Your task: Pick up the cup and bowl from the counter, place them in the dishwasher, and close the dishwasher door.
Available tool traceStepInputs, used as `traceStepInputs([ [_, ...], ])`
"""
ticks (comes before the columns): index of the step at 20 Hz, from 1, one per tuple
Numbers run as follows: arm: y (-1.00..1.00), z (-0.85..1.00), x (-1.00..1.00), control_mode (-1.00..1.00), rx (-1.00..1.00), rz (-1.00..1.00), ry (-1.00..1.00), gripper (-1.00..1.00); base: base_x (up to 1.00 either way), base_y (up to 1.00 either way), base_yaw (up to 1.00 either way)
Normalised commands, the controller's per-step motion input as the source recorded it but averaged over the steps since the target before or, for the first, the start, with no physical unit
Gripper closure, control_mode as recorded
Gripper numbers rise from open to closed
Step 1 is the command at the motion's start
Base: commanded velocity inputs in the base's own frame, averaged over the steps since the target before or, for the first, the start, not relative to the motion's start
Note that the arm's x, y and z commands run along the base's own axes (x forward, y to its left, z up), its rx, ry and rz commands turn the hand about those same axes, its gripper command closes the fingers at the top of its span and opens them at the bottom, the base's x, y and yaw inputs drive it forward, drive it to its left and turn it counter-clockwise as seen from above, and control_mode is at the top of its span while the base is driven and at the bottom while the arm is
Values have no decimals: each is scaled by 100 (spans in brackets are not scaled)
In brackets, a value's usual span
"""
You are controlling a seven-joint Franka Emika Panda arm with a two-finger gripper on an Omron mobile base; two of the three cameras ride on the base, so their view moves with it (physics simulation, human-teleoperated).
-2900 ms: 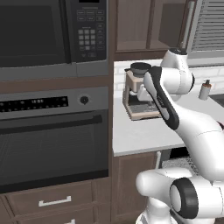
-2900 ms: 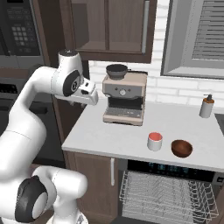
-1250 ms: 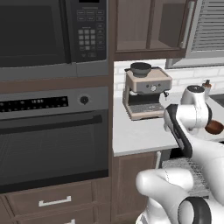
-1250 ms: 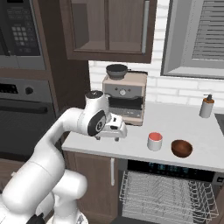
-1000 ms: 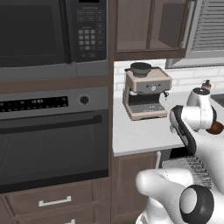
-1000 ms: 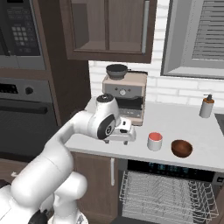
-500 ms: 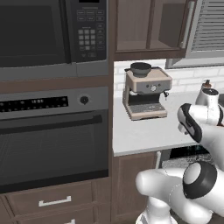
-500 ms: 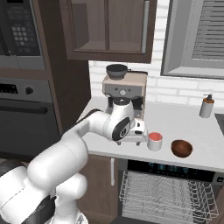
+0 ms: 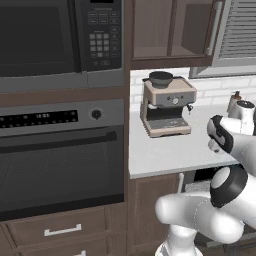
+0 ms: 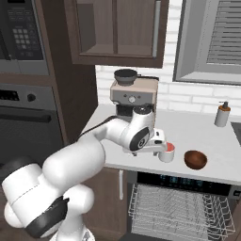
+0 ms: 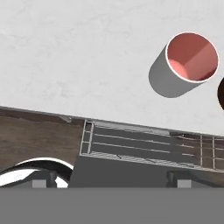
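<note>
The cup (image 11: 183,64) is white outside and red inside, and stands upright on the counter (image 11: 65,52); from the right base it shows as the cup (image 10: 166,152). The reddish-brown bowl (image 10: 195,159) sits just right of it, apart from it, and its dark edge, the bowl (image 11: 221,94), cuts the hand view's right side. My gripper (image 11: 111,181) is open with nothing between its fingers, and hovers over the counter's front edge, left of the cup. In the right base view the gripper (image 10: 159,147) is close beside the cup. Under the counter the dishwasher (image 10: 179,212) is open with its wire rack pulled out.
A coffee machine (image 10: 133,97) stands at the back of the counter, and a soap bottle (image 10: 221,114) at the far right by the wall. The black oven (image 9: 60,160) and microwave (image 9: 55,35) fill the tall cabinet to the left. My own arm (image 9: 225,145) blocks the counter's right part.
The arm has swung from beside the coffee machine down and to the right, bringing the gripper over the counter's front edge next to the cup. Cup and bowl have not moved.
</note>
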Motion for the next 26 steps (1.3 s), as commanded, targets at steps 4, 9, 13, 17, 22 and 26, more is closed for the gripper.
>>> traceStepInputs([
  [4,0,-21,34,-100,0,2,0,-100,0,0,0],
  [9,0,-35,42,-100,0,0,0,-100,0,0,0],
  [13,-5,-7,53,-100,0,0,0,-100,0,0,0],
  [17,-15,0,49,-100,1,0,0,-100,0,0,0],
  [22,-20,0,30,-100,0,0,1,-100,0,0,0],
  [26,-27,-1,3,-100,0,0,0,-100,0,0,0],
])
